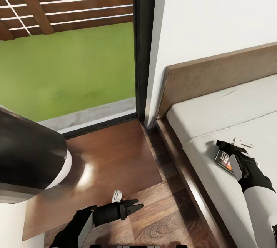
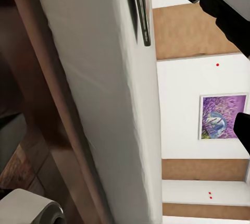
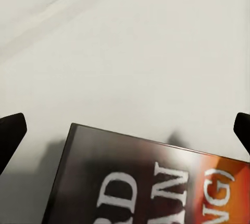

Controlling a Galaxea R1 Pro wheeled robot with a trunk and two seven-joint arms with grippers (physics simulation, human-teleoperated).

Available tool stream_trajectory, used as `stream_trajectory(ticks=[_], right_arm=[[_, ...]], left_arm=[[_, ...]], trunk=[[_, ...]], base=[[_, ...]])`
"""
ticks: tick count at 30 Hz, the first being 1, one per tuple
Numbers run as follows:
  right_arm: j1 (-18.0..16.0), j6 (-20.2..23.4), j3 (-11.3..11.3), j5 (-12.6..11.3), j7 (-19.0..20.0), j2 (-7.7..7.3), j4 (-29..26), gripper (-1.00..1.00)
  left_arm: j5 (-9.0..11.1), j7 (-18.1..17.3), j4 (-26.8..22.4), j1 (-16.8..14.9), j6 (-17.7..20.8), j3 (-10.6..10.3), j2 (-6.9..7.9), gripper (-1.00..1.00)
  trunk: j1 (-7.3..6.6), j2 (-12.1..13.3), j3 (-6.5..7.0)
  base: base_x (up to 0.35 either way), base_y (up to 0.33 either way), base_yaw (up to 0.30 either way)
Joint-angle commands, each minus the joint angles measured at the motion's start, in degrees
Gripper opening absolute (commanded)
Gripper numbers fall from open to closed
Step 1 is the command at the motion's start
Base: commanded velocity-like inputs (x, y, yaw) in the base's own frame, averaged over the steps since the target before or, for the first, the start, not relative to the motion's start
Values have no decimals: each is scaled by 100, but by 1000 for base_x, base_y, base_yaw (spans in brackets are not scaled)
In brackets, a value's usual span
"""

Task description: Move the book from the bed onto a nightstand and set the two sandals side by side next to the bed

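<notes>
Lying flat on bed (image 1: 215, 125), dark-and-orange book (image 1: 224, 161)

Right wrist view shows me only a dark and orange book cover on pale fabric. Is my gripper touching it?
Observer: From the left wrist view, the thin paperback book lies flat on the pale grey mattress; the right gripper is at its edge, contact unclear.
Operator: Where's a nightstand?
Observer: A dark brown glossy cabinet top stands beside the bed, to the robot's left.
Operator: Left arm?
Observer: The left gripper hovers by that cabinet's near edge.
</notes>
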Motion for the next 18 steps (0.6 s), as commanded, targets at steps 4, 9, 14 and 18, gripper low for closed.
stream_trajectory(ticks=[4,9,14,18], right_arm=[[2,47,9,-43,-27,-2,-4,100],[2,47,9,-43,-28,-2,-4,100],[2,47,9,-43,-27,-2,-4,100],[2,47,9,-43,-28,-2,-3,100]], left_arm=[[31,-12,1,-1,60,-7,0,100],[31,-11,0,-1,60,-7,0,100],[31,-13,2,-1,60,-7,1,100],[32,-13,2,-1,60,-7,2,100]], trunk=[[0,-1,-4],[0,-1,-4],[0,-1,-4],[0,-1,-4]], base=[[0,0,0],[-48,0,0],[-88,0,0],[-12,0,0]])
